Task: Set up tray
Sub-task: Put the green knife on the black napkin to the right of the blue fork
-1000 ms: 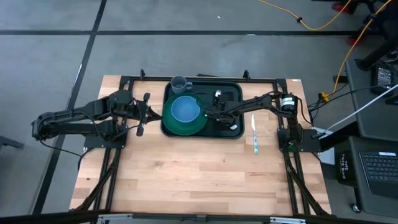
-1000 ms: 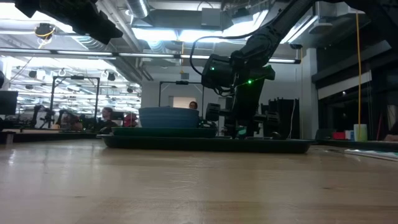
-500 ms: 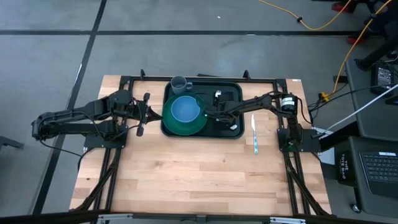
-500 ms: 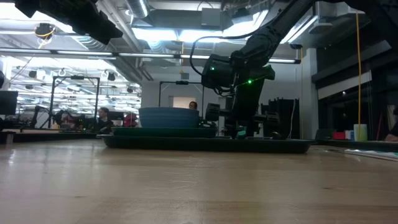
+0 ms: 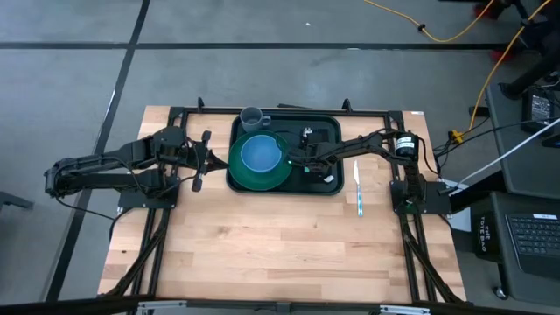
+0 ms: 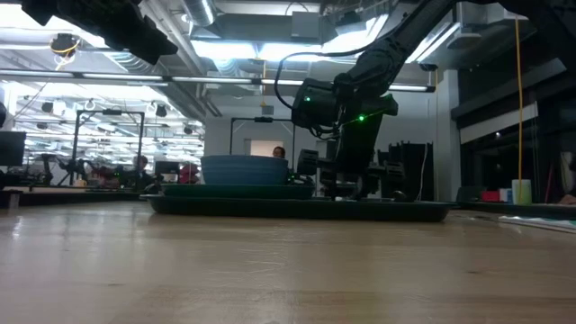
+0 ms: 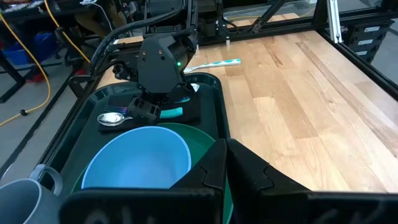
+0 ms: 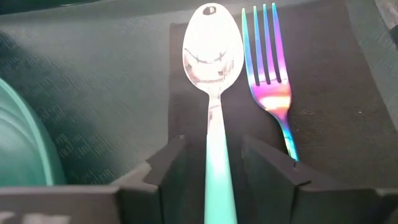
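The dark green tray [image 5: 325,131] lies at the table's far middle. On it sit a round green plate [image 5: 248,178] with a blue bowl [image 5: 260,155], and a black napkin [image 8: 329,112] bearing a teal-handled spoon [image 8: 212,50] and an iridescent fork [image 8: 267,68]. My right gripper [image 8: 211,146] is low over the napkin and open, its fingers on either side of the spoon's handle [image 8: 219,180] with a gap on each side. My left gripper [image 5: 203,162] waits shut just left of the tray.
A grey cup [image 5: 252,116] stands at the tray's far left corner. A teal-handled knife [image 5: 359,188] lies on the bare wood right of the tray. Black frame rails [image 5: 157,245] run along the table's sides. The near half of the table is bare wood.
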Robot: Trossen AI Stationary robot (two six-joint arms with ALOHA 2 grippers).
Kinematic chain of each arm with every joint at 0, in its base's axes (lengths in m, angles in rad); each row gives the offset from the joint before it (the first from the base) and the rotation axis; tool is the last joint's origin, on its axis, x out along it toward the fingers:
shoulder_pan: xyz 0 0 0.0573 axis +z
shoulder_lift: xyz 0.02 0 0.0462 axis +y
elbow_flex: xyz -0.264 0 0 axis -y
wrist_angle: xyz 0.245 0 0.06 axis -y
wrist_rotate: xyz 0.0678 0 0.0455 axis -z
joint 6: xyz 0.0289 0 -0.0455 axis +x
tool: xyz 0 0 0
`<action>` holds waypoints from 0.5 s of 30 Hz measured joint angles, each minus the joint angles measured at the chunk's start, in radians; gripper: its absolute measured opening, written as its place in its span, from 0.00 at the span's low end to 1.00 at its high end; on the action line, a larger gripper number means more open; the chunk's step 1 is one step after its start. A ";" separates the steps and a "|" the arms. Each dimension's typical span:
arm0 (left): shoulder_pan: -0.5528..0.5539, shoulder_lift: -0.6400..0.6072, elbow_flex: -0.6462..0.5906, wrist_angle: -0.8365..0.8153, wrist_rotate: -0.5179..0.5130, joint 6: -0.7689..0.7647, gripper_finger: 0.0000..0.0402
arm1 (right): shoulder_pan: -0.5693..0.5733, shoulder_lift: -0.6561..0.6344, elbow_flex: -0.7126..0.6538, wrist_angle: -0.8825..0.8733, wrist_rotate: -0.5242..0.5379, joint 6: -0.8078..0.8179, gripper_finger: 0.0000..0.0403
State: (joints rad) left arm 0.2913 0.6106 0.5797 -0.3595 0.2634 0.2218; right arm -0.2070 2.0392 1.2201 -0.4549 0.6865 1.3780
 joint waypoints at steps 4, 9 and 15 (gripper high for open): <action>0.000 0.000 0.000 -0.003 0.000 0.000 0.01 | 0.000 0.000 0.000 0.000 0.000 -0.002 0.42; 0.000 0.000 0.000 -0.003 0.000 0.000 0.02 | 0.000 -0.005 0.000 -0.001 0.000 -0.023 0.43; 0.000 0.000 0.000 -0.004 0.000 0.000 0.02 | 0.000 -0.033 0.013 -0.033 0.001 -0.031 0.43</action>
State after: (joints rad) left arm 0.2913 0.6106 0.5797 -0.3634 0.2634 0.2218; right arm -0.2071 2.0059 1.2335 -0.4877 0.6872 1.3468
